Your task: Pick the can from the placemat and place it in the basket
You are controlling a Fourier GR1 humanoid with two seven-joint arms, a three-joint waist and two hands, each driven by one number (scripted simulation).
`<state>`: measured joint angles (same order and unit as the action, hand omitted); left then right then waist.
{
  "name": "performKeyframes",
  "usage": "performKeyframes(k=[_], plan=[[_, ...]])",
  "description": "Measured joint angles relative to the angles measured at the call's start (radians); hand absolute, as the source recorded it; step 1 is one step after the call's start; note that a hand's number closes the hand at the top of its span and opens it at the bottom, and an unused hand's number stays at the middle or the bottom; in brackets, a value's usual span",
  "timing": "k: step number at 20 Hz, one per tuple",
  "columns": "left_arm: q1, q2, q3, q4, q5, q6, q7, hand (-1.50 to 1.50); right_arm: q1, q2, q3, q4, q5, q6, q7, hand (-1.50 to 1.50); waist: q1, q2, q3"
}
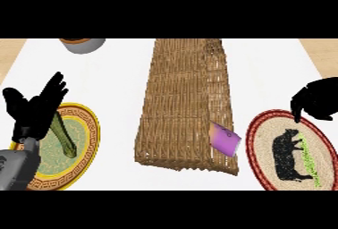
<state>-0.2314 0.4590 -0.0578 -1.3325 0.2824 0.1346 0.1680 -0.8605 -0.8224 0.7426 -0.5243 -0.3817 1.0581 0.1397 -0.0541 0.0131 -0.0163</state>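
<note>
The purple can (224,139) lies tilted against the inside of the right wall of the long wicker basket (185,89), near its front corner. To the right lies the round placemat (263,154) with a red rim and a black animal figure; no can stands on it. My right hand (320,102) hovers over the placemat's far edge, apart from the can, its fingers relaxed and pointing down, holding nothing. At the left edge my left hand (33,112) rests open with its fingers up, over the far side of a yellow-rimmed plate.
The yellow-rimmed plate (89,134) at the left carries a long green vegetable (64,136). A grey bowl (82,44) stands at the back left. Wooden counter edges show at both far corners.
</note>
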Motion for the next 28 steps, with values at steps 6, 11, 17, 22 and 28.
performKeyframes(k=[6,11,17,22,28], plan=[[0.006,0.007,0.009,-0.002,0.0,0.004,-0.003,0.0,-0.017,-0.037,-0.192,0.228,-0.207,-0.116,0.028,1.5,-0.004,0.01,-0.004],[0.005,0.008,0.009,-0.006,-0.001,0.003,-0.004,0.0,-0.064,-0.076,-0.339,0.408,-0.357,-0.294,0.116,1.5,0.016,0.009,-0.008],[-0.002,0.006,-0.005,-0.016,-0.004,-0.008,-0.006,0.0,-0.148,-0.134,-0.477,0.497,-0.495,-0.604,0.346,1.5,0.067,0.013,-0.008],[-0.02,-0.005,-0.029,-0.021,-0.008,-0.025,-0.003,0.0,-0.259,-0.184,-0.53,0.516,-0.546,-0.938,0.605,1.5,0.115,0.016,-0.006],[-0.056,-0.025,-0.057,-0.025,-0.015,-0.038,0.007,0.0,-0.425,-0.202,-0.473,0.524,-0.487,-1.325,0.865,1.5,0.16,0.02,0.002]])
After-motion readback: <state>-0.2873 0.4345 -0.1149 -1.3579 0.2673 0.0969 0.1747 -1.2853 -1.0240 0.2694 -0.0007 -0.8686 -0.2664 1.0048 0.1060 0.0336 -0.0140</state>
